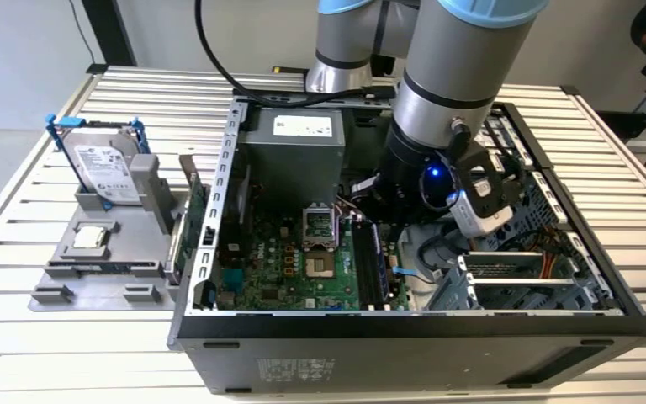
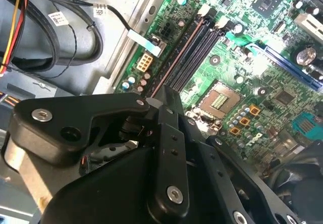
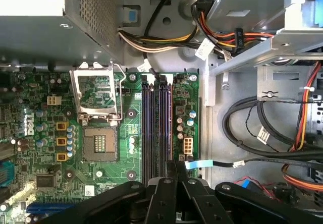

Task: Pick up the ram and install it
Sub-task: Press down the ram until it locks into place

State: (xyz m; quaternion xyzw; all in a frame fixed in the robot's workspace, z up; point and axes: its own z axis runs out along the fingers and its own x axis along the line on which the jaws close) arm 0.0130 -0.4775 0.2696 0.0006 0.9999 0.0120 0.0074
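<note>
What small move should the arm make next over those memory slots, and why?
Probably a slow, short push straight down. The gripper sits directly over one end of the memory slots, lined up along them. Whether the ram is already seated I cannot tell, so keep it gentle.

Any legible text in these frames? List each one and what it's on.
motherboard: "DELL".
hard drive label: print too small to read.
power supply sticker: too small to read.
computer case sticker: too small to read.
cable tags: too small to read.
</note>
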